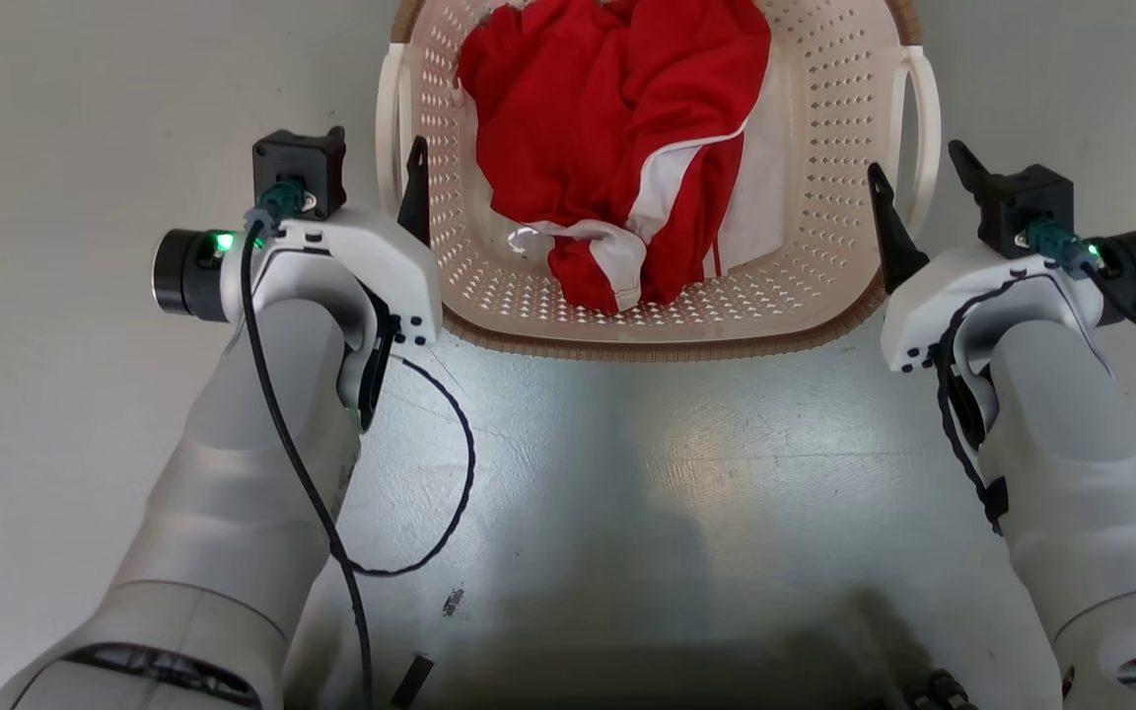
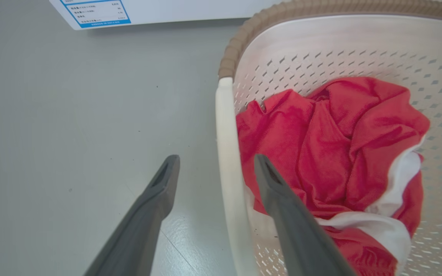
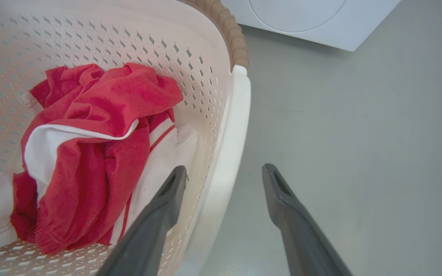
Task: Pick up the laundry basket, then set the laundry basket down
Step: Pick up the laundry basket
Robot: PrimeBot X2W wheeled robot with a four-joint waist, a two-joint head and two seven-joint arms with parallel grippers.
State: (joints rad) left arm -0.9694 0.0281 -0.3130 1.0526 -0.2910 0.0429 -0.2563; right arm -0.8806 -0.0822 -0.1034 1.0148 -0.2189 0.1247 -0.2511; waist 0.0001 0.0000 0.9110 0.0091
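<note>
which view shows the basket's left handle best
The left wrist view: the left handle of the laundry basket runs up the middle, between the open left gripper's fingers. The head view shows it as a thin white loop beside that gripper. The right wrist view faces the right handle instead.

Laundry basket (image 1: 824,148): far end cut off by the head view's top edge. Its bottom is mostly hidden under a bunched red-and-white garment (image 1: 607,118), type unclear, far part also cut off. Left wrist view: basket's right side runs out of frame. Beyond the basket, the washing machine label (image 2: 96,13) is cut by the top edge, print too small to read. Right wrist view: washing machine (image 3: 320,27) beyond the basket, door circle cropped. Left gripper (image 1: 377,138) at the basket's left handle (image 1: 392,118): outer finger mostly hidden behind a black block (image 1: 299,173). Two dark bits (image 1: 453,602) on the floor (image 1: 627,444), robot side of the basket: too small to identify.
</note>
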